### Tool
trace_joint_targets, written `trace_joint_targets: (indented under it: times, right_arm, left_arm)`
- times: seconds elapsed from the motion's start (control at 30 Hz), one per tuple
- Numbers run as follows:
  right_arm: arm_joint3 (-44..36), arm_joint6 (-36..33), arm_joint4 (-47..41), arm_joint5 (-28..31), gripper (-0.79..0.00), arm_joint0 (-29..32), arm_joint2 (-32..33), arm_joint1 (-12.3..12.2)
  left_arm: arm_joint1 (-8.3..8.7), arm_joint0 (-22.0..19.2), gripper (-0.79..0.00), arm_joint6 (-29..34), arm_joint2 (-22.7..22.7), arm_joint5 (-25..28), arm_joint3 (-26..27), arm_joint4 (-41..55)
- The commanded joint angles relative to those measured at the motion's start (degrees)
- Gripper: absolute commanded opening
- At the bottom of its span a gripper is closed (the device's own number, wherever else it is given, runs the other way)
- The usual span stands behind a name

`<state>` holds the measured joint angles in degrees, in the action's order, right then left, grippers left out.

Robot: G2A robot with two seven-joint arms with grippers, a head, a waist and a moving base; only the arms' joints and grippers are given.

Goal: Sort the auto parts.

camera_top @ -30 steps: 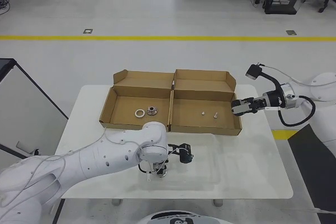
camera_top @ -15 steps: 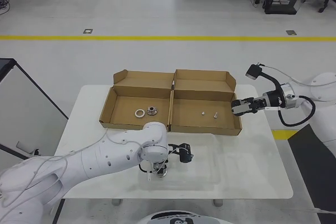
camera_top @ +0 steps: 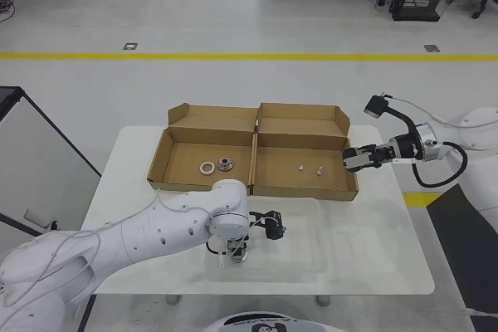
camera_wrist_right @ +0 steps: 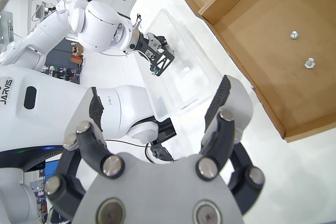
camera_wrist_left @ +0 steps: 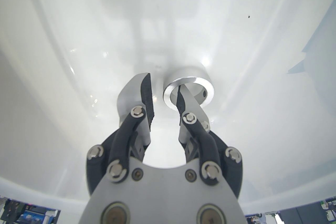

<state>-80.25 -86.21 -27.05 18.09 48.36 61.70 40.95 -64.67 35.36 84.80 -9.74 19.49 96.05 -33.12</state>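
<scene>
No shift is seen over the last second, so the grasp is judged not yet closed. Left hand (camera_wrist_left: 162, 88) is held down in the clear tray (camera_top: 307, 241) near the front edge of the worktop (camera_top: 382, 257), fingers spread astride the wall of the metal ring (camera_wrist_left: 189, 77). Right hand (camera_wrist_right: 158, 93) is parked spread near the right edge.

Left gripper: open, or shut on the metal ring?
Open. One finger of the left gripper sits inside the metal ring, the other outside its wall, with a clear gap between that finger and the ring.
</scene>
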Motion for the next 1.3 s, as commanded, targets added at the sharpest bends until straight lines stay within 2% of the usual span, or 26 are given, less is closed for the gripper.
trace_joint_targets:
  times: [0.0,0.33,0.63,0.73,0.83,1.07,1.27]
  right_arm:
    - [0.00,0.00,0.00,0.00,0.000,0.00,0.00,0.00]
    - [0.00,0.00,0.00,0.00,0.000,0.00,0.00,0.00]
    - [0.00,0.00,0.00,0.00,0.000,0.00,0.00,0.00]
    - [0.00,0.00,0.00,0.00,0.000,0.00,0.00,0.00]
    - [0.00,0.00,0.00,0.00,0.000,0.00,0.00,0.00]
    - [0.00,0.00,0.00,0.00,0.000,0.00,0.00,0.00]
    - [0.00,0.00,0.00,0.00,0.000,0.00,0.00,0.00]
  left_arm:
    - [0.07,0.02,-0.520,-0.05,0.00,0.05,0.19,0.24]
    - [0.77,-0.39,-0.523,-0.40,0.00,0.40,0.65,1.14]
    - [0.49,0.65,-0.554,-1.19,0.00,1.20,-0.56,0.39]
    - [0.36,0.84,-0.591,-1.35,0.00,1.36,-0.98,0.24]
    - [0.29,0.75,-0.785,-1.43,0.00,1.43,-1.12,0.35]
    - [0.95,-0.94,-0.785,-2.36,-0.02,2.35,0.11,3.55]
    - [2.99,-3.43,-0.785,-4.08,-2.75,4.07,3.18,8.12]
